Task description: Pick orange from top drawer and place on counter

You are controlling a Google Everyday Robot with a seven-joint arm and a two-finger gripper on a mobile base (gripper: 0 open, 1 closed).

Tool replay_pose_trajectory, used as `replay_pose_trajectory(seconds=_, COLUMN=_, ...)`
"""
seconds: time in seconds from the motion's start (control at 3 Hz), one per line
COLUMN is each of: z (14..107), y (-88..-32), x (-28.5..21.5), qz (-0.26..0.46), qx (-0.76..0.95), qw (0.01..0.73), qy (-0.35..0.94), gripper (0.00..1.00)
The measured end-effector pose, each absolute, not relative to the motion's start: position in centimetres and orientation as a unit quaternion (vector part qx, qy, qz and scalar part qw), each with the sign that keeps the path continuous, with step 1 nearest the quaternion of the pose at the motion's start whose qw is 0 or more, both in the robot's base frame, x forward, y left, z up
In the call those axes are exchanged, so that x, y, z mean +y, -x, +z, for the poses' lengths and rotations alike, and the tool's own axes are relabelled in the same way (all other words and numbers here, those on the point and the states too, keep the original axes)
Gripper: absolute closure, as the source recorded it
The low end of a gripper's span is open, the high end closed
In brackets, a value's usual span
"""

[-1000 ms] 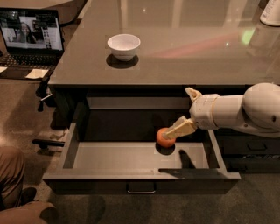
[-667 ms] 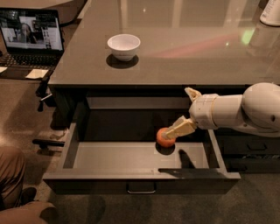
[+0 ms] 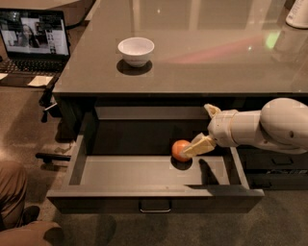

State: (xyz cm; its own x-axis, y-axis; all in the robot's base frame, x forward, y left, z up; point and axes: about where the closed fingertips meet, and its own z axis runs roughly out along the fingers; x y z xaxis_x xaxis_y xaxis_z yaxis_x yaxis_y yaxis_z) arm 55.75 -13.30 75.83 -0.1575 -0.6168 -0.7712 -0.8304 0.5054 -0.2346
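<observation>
The orange is inside the open top drawer, right of its middle and about midway from front to back, with a dark shadow just under it. My gripper reaches in from the right and is open at the orange's right side. One tan finger lies across the fruit; the other sticks up apart from it. The white arm stretches off to the right edge. The glossy counter lies above and behind the drawer.
A white bowl stands on the counter's left part. A white object is at the counter's far right corner. An open laptop sits to the left. A person's leg is at the bottom left.
</observation>
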Motion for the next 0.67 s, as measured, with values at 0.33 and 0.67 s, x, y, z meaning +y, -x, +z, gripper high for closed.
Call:
replay_pose_trajectory(seconds=0.33, z=73.3, y=-56.1, x=-13.7, qz=0.134, qx=0.758, qw=0.422, qy=0.478, gripper=0.0)
replay_pose_trajectory(seconds=0.67, z=70.7, y=-56.5, x=-13.8, qz=0.153, qx=0.764, qw=0.412, qy=0.473, gripper=0.0)
